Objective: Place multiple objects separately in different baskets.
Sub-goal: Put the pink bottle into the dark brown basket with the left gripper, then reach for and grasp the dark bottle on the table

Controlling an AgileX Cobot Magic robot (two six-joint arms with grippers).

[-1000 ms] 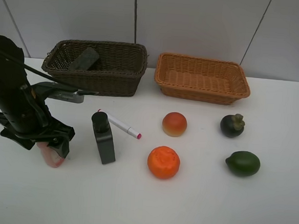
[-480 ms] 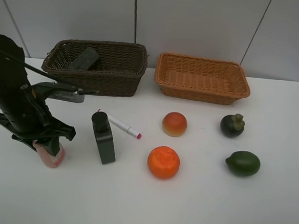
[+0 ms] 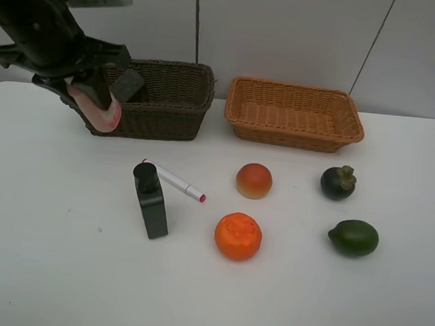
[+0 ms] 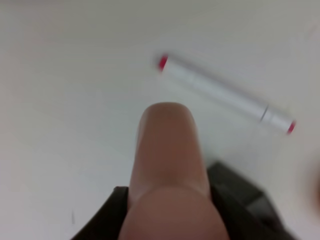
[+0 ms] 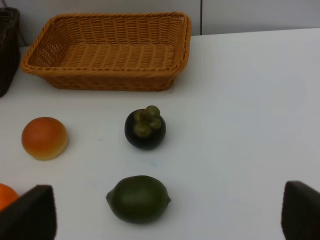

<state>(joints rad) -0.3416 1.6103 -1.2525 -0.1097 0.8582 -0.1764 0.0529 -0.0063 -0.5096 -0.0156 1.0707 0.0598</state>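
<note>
Above the table [image 3: 46,270], near the left end of the dark basket [image 3: 168,118], left fingers [image 4: 105,220] are clamping the pink bottle [image 3: 101,114] near one end, looking light, rigid, slick, so a mid-body hold seems safer, while right fingers [image 5: 30,215] are hanging spread, empty.

In dark brown woven wicker basket [image 3: 176,108], black eraser [image 3: 131,84] sits at left end, right end open. Centre-left bench [image 3: 46,270] blocked: upright black bottle [image 3: 152,207], white pink-tipped marker [image 3: 177,182] just beside. Wide lane between round orange [image 3: 238,236] and green oval fruit [image 3: 353,237].
</note>
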